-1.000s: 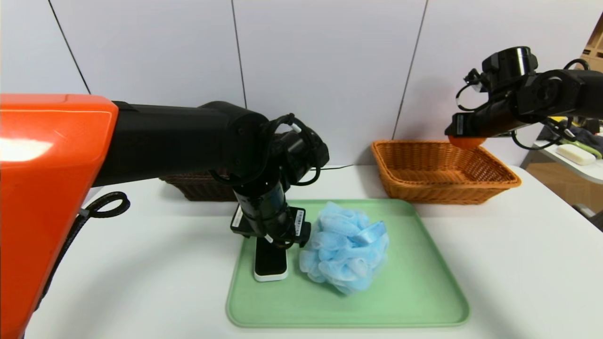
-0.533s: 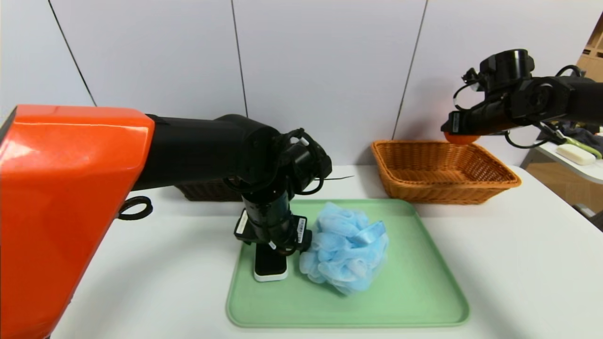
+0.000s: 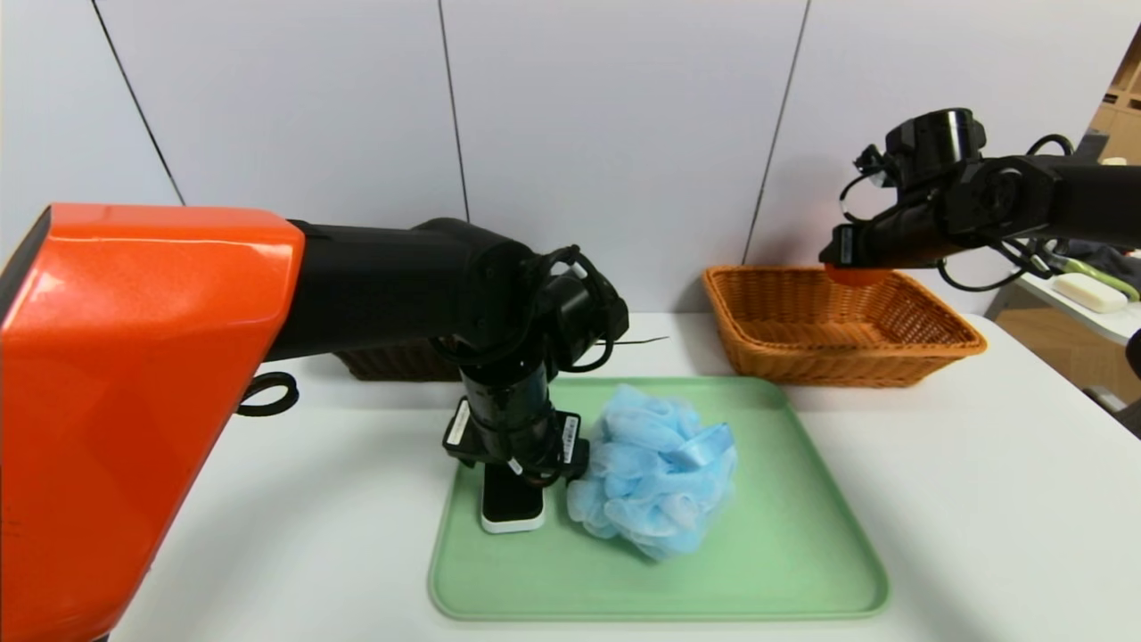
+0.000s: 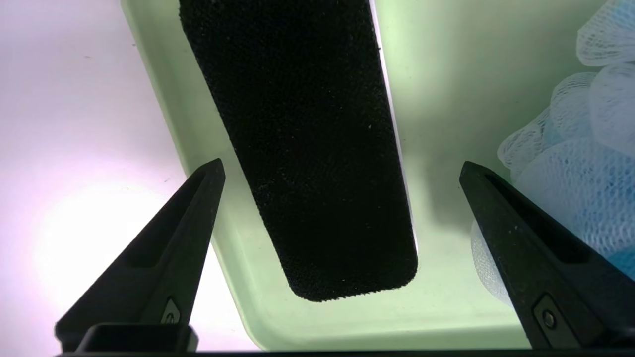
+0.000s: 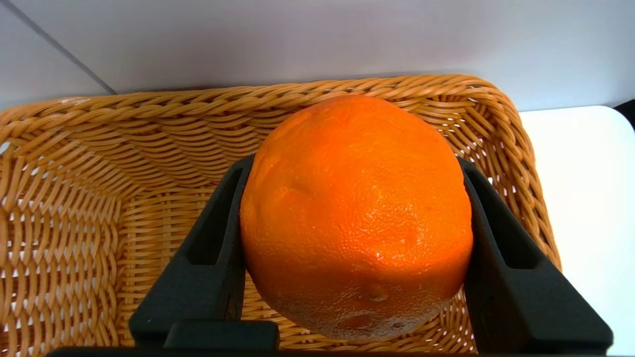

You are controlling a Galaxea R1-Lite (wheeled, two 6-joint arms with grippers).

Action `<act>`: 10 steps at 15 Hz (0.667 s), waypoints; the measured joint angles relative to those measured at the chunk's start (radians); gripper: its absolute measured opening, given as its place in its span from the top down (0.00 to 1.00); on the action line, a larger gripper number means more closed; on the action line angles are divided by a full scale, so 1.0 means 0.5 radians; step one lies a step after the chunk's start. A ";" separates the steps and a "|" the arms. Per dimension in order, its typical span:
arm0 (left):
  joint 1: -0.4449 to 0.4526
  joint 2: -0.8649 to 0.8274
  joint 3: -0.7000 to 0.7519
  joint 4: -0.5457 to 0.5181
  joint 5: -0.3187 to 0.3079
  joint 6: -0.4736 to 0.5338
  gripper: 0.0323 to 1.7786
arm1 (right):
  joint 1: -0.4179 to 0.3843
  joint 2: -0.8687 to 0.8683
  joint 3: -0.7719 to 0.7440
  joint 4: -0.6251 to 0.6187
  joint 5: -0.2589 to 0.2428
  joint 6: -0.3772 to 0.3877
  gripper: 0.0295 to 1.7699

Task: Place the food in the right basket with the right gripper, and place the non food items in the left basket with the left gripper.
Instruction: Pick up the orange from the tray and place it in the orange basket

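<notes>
My right gripper [image 3: 854,259] is shut on an orange [image 5: 354,208] and holds it above the light wicker basket [image 3: 927,357], over its back part. My left gripper [image 4: 340,166] hangs open just over a black-and-white eraser block [image 3: 512,506] on the green tray [image 3: 767,571]; its two fingers straddle the block [image 4: 307,148] without touching it. A blue bath pouf [image 3: 655,481] lies next to the block, against one finger [image 4: 540,238]. The dark basket [image 3: 392,361] at the back left is mostly hidden by my left arm.
The tray [image 4: 446,124] sits near the table's front middle. A side table with a white bar [image 3: 1087,292] stands off to the far right. White wall panels close the back.
My right gripper has carried the orange leftward and slightly down over the light basket. My left arm has come down a little and settled above the block.
</notes>
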 joint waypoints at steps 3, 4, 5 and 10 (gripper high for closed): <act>-0.001 0.010 -0.002 0.013 0.000 0.001 0.05 | 0.005 -0.004 0.001 0.078 0.002 0.001 0.36; -0.001 0.015 -0.002 0.014 0.000 0.002 0.05 | 0.007 -0.004 0.001 0.078 0.002 -0.001 0.36; -0.003 0.020 -0.002 0.014 0.002 0.002 0.05 | 0.006 -0.003 0.001 0.081 0.003 0.001 0.36; -0.003 0.026 -0.002 0.017 0.001 -0.001 0.05 | 0.014 -0.008 0.015 0.151 0.007 0.000 0.26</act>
